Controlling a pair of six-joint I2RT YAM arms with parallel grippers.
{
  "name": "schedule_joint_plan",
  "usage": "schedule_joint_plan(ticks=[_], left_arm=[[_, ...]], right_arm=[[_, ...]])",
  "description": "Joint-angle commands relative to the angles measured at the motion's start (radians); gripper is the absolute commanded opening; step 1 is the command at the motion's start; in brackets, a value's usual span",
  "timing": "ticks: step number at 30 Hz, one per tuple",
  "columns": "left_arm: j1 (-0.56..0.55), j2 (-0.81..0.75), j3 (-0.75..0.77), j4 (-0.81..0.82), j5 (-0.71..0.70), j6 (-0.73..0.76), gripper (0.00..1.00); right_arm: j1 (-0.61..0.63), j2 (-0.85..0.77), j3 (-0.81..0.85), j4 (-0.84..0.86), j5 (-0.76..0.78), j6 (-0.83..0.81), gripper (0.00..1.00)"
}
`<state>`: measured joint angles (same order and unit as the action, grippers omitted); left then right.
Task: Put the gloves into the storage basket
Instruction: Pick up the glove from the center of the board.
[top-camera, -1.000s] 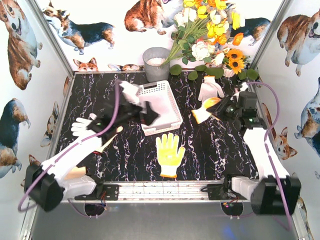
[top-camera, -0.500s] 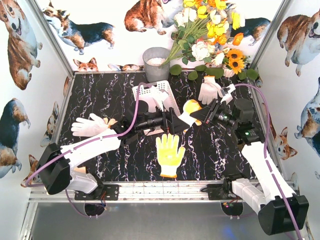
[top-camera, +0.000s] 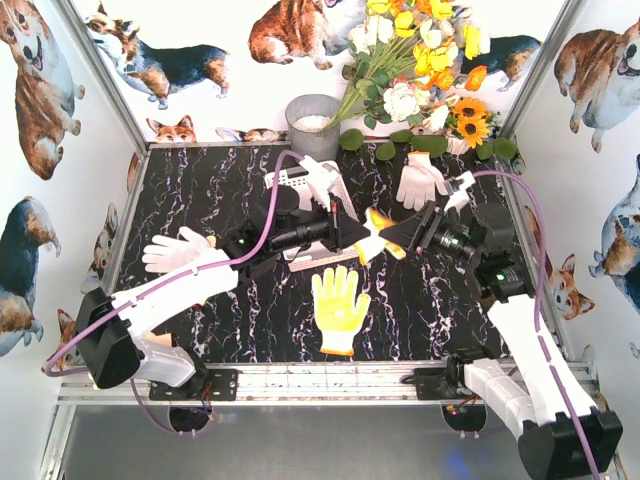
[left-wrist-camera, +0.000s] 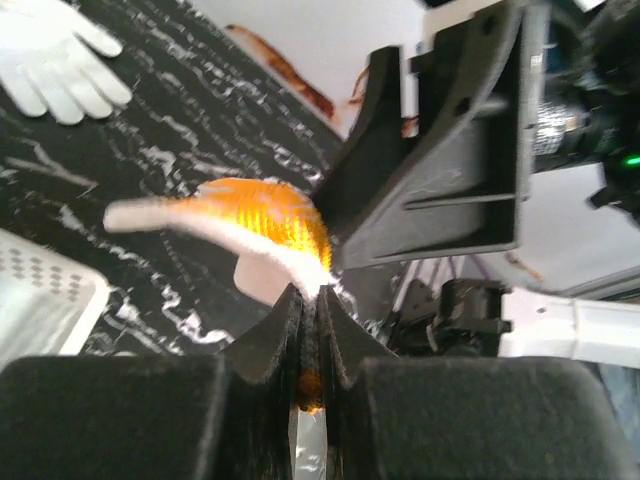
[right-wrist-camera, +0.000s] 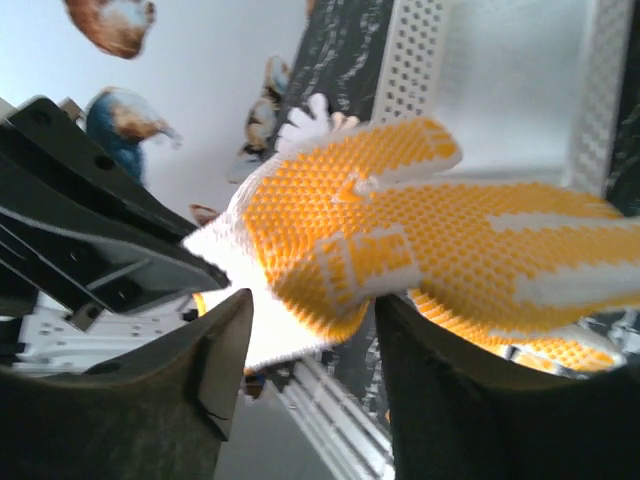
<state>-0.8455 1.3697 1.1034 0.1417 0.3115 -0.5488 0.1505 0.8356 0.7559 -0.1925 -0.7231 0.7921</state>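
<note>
Barely started imo: nothing in the storage basket (top-camera: 288, 180), while the yellow glove (top-camera: 338, 305) and two white gloves (top-camera: 178, 250) sit on the surface (top-camera: 200, 190). Left hand (left-wrist-camera: 308, 297) pinched shut on the orange-palmed glove (left-wrist-camera: 265, 222), midair right of the basket; right hand (right-wrist-camera: 310, 310) wide open, holding nothing.

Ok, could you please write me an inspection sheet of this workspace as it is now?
Surface: black marbled table.
Job's things: white basket, nothing inside; orange-palmed glove held in air; yellow glove, left white glove, back white glove on table.
Clutter: grey bucket, flowers.
Grippers: left tool shut on orange-palmed glove; right tool around it, grip unclear.
Cables: left purple cable, right purple cable, both looping freely.
Surroundings: corgi-printed walls.
</note>
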Motion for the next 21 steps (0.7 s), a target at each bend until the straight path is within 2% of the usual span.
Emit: schedule_joint_plan(ticks=[1,2,5,10,15,21], left_arm=[[0.018,-0.022,0.068,-0.263,0.018,0.22,0.0],[0.024,-0.024,0.086,-0.33,0.037,0.284,0.0],[0.032,-0.013,0.167,-0.555,0.088,0.521,0.0],[0.031,0.034,0.279,-0.831,0.254,0.754,0.0],[0.031,0.076,0.345,-1.006,0.331,0.865,0.0],[0.029,0.064,0.355,-1.033,0.451,0.886,0.0]], right_arm=[[0.004,-0.098,0.045,-0.19,0.139,-0.123,0.62],[0.004,-0.116,0.058,-0.226,0.172,-0.144,0.68],[0.004,-0.143,0.095,-0.28,0.198,-0.177,0.76],[0.004,-0.114,0.101,-0.23,0.089,-0.204,0.85],[0.032,-0.079,0.094,-0.172,-0.015,-0.223,0.9],[0.069,-0.044,0.097,-0.1,-0.195,-0.244,0.9]])
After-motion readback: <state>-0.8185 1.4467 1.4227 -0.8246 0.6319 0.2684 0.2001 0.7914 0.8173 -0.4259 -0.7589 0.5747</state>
